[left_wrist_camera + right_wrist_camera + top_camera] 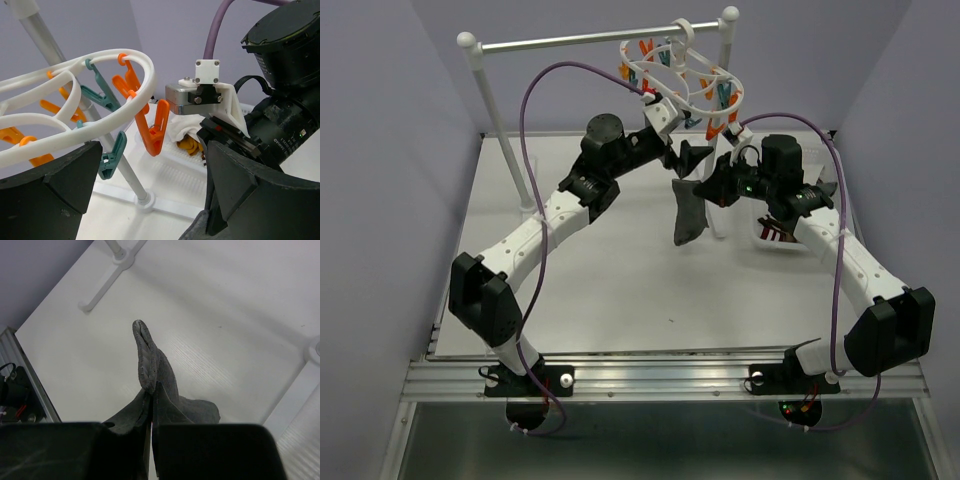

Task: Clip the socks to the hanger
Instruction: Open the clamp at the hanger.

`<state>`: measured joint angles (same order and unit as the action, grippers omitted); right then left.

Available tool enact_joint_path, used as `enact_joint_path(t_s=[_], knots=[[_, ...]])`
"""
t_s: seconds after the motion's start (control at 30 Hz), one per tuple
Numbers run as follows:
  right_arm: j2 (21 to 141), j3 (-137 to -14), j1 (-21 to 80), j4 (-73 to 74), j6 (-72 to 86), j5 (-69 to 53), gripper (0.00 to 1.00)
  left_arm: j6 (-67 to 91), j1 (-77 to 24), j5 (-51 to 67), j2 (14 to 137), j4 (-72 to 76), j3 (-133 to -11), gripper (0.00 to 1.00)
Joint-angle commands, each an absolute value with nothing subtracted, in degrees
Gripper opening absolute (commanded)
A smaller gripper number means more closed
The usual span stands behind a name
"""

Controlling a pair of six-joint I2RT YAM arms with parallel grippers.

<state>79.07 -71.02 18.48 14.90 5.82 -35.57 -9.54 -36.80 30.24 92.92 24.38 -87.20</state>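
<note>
Sock (688, 215) (155, 375): dark grey soft knit, hanging limp above table (600, 290), below hanger (692, 88) (75, 70), top pinched tight in right gripper (700, 185) (152, 427)
Hanger: white plastic oval rings, orange and teal clips (720, 100) (152, 130), hooked on rail (590, 40)
Left gripper (688, 155) (150, 200): spread wide, empty, beside clips
Basket (763, 236) (170, 175): white, partly hidden by right arm

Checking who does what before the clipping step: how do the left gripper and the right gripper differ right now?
The left gripper is open and empty; the right gripper is shut on a dark grey sock. The left gripper faces an orange clip on the hanger; the right gripper points mostly sideways, sock dangling. Both have black fingers.
</note>
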Motion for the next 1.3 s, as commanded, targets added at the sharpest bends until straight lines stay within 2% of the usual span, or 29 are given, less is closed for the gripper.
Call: enact_joint_path(t_s=[0.0,0.6,0.83,1.27], knots=[[77.5,-70.7,18.9,11.3,5.9,-36.7,0.02,-10.5,-37.9,27.7,91.1,29.2,-86.5,0.98],[76.9,-70.0,18.9,11.3,5.1,-36.3,0.03,-14.6,-37.8,22.2,86.9,27.3,-81.7,0.99],[77.3,-70.0,18.9,11.1,5.4,-37.1,0.03,-14.6,-37.8,26.2,86.1,27.3,-80.4,0.99],[76.0,-69.4,18.9,10.4,5.8,-37.4,0.03,-15.1,-37.9,20.2,87.3,32.0,-80.2,0.99]])
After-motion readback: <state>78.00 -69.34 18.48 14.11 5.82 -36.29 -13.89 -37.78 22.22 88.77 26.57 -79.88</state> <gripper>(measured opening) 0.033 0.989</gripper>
